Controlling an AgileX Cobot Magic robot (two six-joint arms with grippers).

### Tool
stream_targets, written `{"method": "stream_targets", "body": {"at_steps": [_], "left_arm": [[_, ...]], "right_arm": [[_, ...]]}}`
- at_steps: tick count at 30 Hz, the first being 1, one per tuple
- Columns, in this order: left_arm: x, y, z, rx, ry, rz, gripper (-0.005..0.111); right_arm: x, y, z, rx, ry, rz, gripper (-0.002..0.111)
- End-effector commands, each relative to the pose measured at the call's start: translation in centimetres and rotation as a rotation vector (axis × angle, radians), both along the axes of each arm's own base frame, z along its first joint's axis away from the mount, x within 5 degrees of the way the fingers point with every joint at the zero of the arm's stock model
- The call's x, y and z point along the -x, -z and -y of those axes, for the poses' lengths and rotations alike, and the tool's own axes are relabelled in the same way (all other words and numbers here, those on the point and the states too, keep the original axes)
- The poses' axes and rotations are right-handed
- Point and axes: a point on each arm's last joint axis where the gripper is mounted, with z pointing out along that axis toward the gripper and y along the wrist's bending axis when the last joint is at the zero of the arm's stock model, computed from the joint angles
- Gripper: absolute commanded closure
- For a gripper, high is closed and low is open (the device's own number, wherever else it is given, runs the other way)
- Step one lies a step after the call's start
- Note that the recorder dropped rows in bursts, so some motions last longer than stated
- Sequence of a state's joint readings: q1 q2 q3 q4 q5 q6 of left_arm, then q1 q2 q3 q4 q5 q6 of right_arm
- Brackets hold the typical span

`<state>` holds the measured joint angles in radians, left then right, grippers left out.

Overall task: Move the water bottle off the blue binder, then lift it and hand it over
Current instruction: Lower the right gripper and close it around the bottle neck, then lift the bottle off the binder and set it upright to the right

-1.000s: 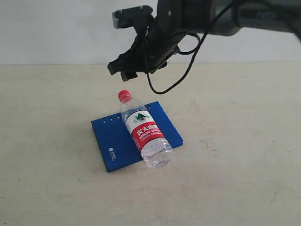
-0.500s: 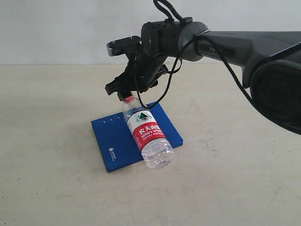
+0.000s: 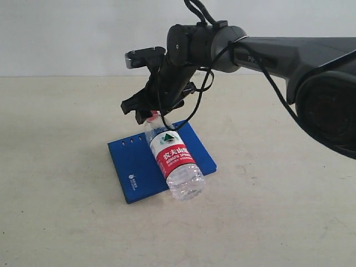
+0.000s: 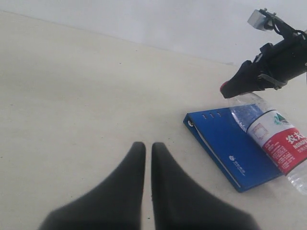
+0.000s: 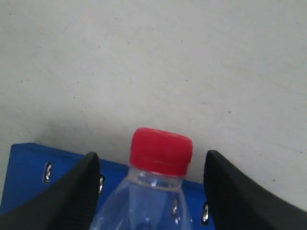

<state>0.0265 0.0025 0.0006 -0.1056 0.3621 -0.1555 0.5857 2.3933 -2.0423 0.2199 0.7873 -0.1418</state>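
The water bottle (image 3: 173, 158) lies on the blue binder (image 3: 133, 164), clear with a red cap and a red-and-white label. My right gripper (image 3: 146, 112) hangs over its top, open. In the right wrist view the red cap (image 5: 161, 150) sits between the two black fingers (image 5: 72, 191), with a gap on each side. The binder's slotted spine edge (image 5: 29, 167) shows behind the bottle's neck. My left gripper (image 4: 144, 146) is shut, empty, over bare table well away from the binder (image 4: 230, 153) and the bottle (image 4: 273, 134).
The pale table top (image 3: 67, 222) spreads around the binder on every side. A light wall (image 3: 67, 33) runs along the far edge. The right arm (image 3: 278, 50) and its black cable reach in from the right, above the table.
My right gripper has come down and forward from above the bottle until its fingers straddle the cap. The bottle and binder have stayed put.
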Motion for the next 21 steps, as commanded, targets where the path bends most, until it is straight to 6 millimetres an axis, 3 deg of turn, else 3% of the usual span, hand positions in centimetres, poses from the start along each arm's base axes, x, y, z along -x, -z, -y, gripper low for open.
{"method": "stream_targets", "body": {"at_steps": [1,14,21], "left_arm": [[0.0,0.0,0.1,0.015,0.003,0.003,0.102],[0.0,0.0,0.1,0.015,0.003,0.003,0.102],[0.0,0.0,0.1,0.015,0.003,0.003,0.102]], "right_arm": [[-0.2,0.0,0.2,-0.002,0.002,-0.003,0.056],[-0.6,0.2,0.4,0.035,-0.034,0.051,0.108],[-1.5,-3.6,2.4,0.129,-0.018,0.212,0.108]]}}
